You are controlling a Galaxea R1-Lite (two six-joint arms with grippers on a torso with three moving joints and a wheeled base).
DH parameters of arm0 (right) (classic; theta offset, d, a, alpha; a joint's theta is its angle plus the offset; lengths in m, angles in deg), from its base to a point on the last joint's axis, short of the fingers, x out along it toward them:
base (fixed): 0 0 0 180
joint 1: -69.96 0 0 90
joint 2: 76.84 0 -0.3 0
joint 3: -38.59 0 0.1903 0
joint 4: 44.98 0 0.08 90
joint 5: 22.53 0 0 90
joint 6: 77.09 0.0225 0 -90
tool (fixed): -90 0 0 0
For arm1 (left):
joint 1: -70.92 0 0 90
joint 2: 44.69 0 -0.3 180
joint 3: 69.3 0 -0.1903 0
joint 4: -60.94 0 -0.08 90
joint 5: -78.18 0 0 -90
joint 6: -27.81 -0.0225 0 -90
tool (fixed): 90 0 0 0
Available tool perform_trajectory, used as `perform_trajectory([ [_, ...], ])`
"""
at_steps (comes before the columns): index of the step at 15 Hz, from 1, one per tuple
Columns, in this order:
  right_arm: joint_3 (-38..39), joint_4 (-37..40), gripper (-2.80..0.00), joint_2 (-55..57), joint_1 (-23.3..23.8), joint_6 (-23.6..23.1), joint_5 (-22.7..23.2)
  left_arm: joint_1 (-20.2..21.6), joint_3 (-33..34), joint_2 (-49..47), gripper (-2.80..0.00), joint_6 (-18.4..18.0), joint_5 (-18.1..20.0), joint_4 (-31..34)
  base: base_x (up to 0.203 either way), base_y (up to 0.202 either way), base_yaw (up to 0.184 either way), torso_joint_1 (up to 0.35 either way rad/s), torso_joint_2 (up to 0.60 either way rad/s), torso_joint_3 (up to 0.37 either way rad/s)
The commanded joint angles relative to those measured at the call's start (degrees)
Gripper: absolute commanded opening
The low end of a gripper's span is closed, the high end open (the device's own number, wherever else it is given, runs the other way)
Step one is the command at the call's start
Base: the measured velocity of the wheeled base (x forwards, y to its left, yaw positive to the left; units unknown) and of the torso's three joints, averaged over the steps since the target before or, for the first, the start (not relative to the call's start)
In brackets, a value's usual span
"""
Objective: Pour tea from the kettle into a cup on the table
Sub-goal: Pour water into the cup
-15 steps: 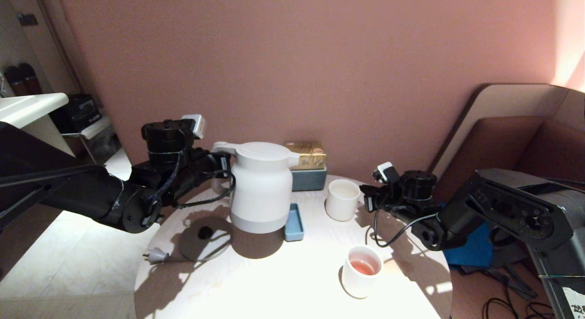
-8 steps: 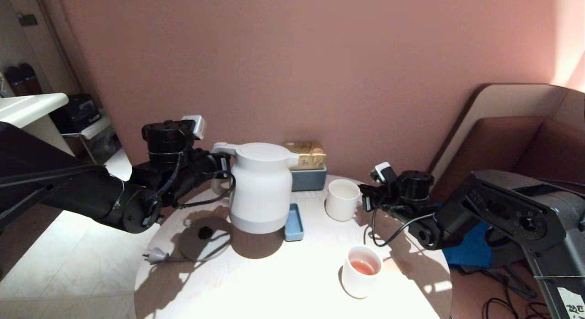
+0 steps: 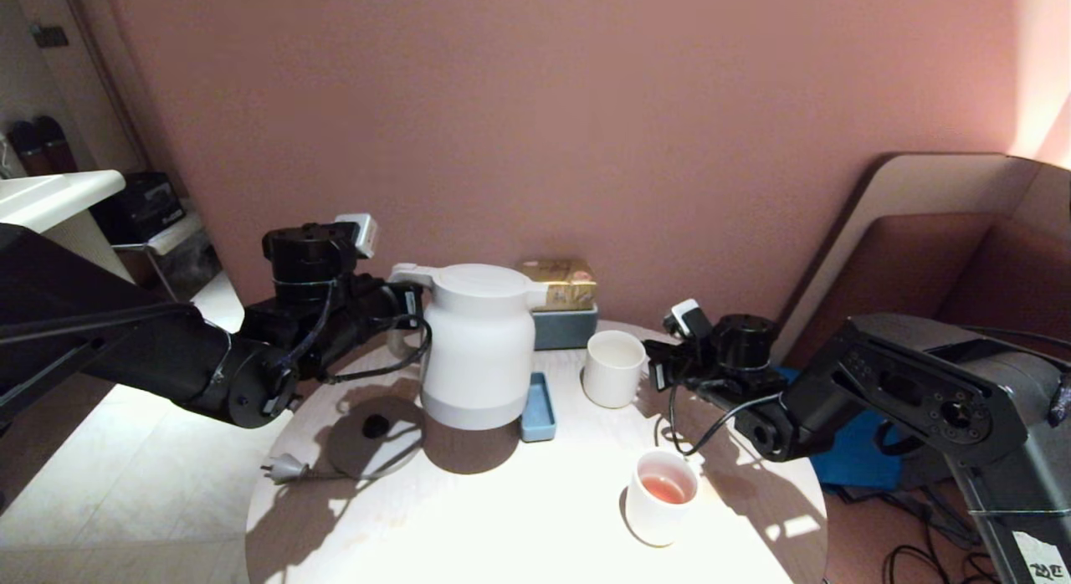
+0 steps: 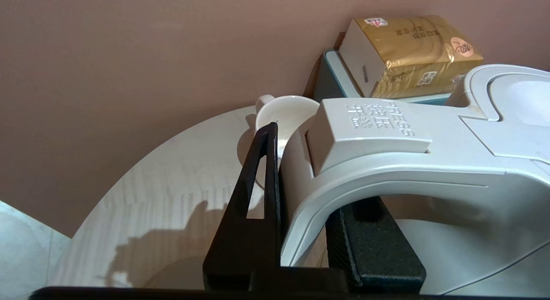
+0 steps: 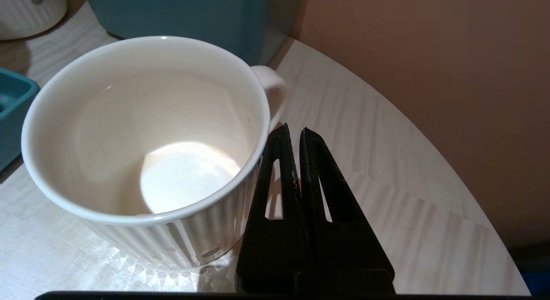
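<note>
Right tool [image 5: 293, 134], closed, presses the cup [image 5: 142, 132] beside its handle; left tool [image 4: 300, 197] grips the kettle [image 3: 477, 345] handle.

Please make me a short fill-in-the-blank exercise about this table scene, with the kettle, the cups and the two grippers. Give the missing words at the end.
1. The left gripper is closed on the kettle's ____.
2. The cup beside the right gripper is ____ inside.
3. The right gripper's jaws are ____.
4. The cup nearest the robot holds ____ tea.

Missing words: handle; empty; shut; pink
</note>
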Motion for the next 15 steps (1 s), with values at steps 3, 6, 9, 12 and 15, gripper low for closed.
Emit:
perform_trajectory([
  [3, 0.20, -0.41, -2.80, 0.16, -0.67, -0.01, 0.12, 0.00, 0.01, -0.38, -2.80, 0.06, -0.03, -0.28, 0.000, 0.000, 0.000, 0.000, 0.00, 0.000],
  [6, 0.34, -0.41, -2.80, 0.07, -1.08, 0.04, 0.12, -0.05, 0.01, -0.46, -2.80, 0.06, -0.03, -0.28, 0.000, 0.000, 0.000, 0.000, 0.00, 0.000],
  [9, 0.63, -0.41, -2.80, 0.07, -1.82, 0.08, 0.12, 0.00, -0.08, -0.55, -2.80, 0.06, -0.03, -0.28, 0.000, 0.000, 0.000, 0.000, 0.00, 0.000],
  [12, 0.55, -0.32, -2.80, 0.07, -1.90, 0.08, 0.12, 0.00, -0.08, -0.57, -2.80, 0.06, -0.03, -0.28, 0.000, 0.000, 0.000, 0.000, 0.00, 0.000],
  [15, 0.51, -0.32, -2.80, -0.16, -1.58, 0.17, 0.03, -0.01, -0.08, -0.64, -2.80, 0.06, -0.03, -0.28, 0.000, 0.000, 0.000, 0.000, 0.00, 0.000],
])
